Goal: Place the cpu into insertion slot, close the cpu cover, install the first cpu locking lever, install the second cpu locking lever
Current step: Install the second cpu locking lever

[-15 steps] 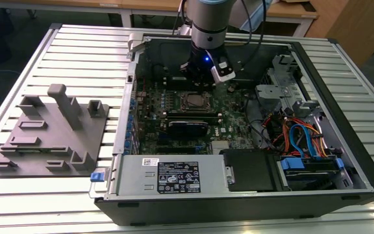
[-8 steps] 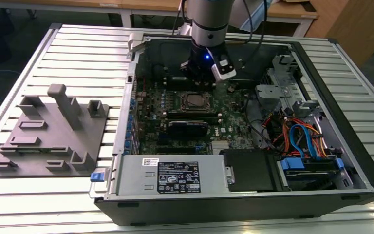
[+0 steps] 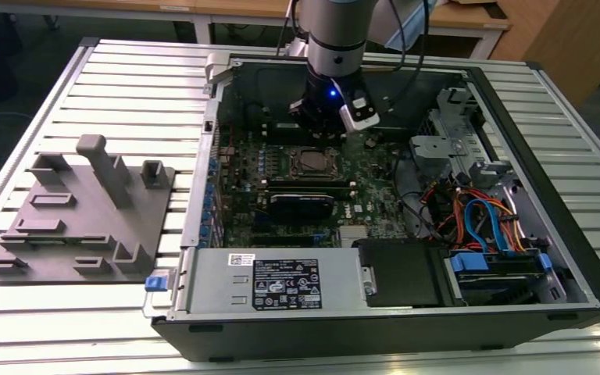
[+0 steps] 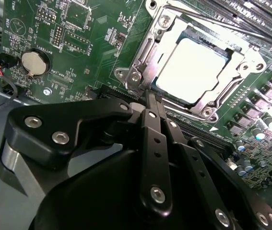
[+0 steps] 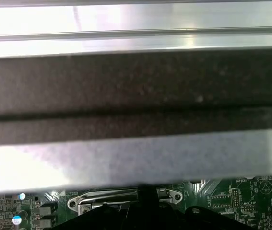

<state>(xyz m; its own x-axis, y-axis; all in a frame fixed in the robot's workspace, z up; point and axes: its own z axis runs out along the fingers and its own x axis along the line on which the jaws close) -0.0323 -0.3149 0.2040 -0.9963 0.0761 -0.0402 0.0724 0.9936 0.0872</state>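
The cpu lies flat in the insertion slot, its silvery top bright in the second wrist view. The cpu cover is folded down around it, with the chip showing through the square cut-out. Thin metal locking levers run along the frame's sides. My gripper is shut, its black fingertips together right at a corner of the socket frame. Whether they pinch anything I cannot tell. In the exterior view the gripper hangs over the motherboard just beyond the socket. The first wrist view has the socket's metal edge in it.
The open computer case lies on a slatted metal table. A grey labelled power supply box sits at the near side, and a black module is nearer than the socket. Drive cage and cables fill the exterior view's right. A grey fixture tray stands outside the case.
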